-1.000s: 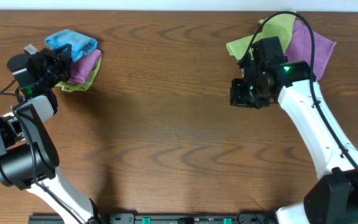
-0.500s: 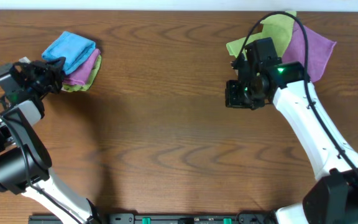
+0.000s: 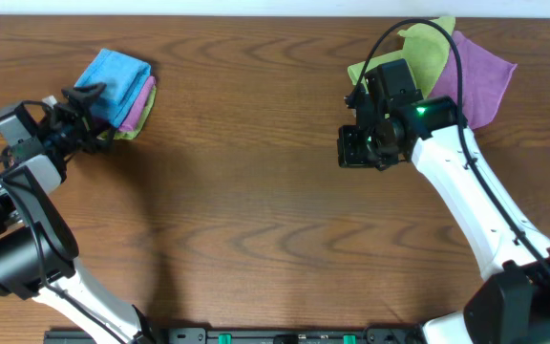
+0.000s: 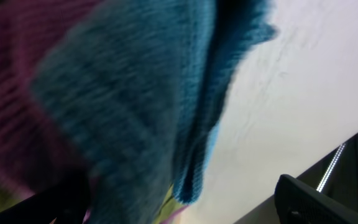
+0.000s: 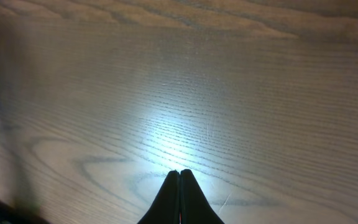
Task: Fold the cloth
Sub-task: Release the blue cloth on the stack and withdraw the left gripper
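- Since a second ago, the left pincer has drawn back off the stack toward the worktop's near edge and spread its jaws wide. The cloth has left its grip and lies flatter than before.
- The right arm has also drifted a little to the left.
- The cloth sits folded at the far-left corner of the worktop, on top of a small stack.
- Directly beneath it is a folded purple cloth, which sticks out on the right side. A lime-green edge peeks out at the stack's near side.
- The left pincer holds nothing. Its jaws are fully apart and point at the stack's left edge.
- In the wrist view, the stack fills the left part of the frame, blurred and very near, with one dark fingertip low at the right. Whether a finger touches the fabric cannot be told.
- The right pincer is shut tight and empty. Its tips are pressed together above bare wood, well apart from the stack.
- Behind the right arm, at the far-right corner, a flat lime-green cloth and a flat purple cloth lie overlapping.
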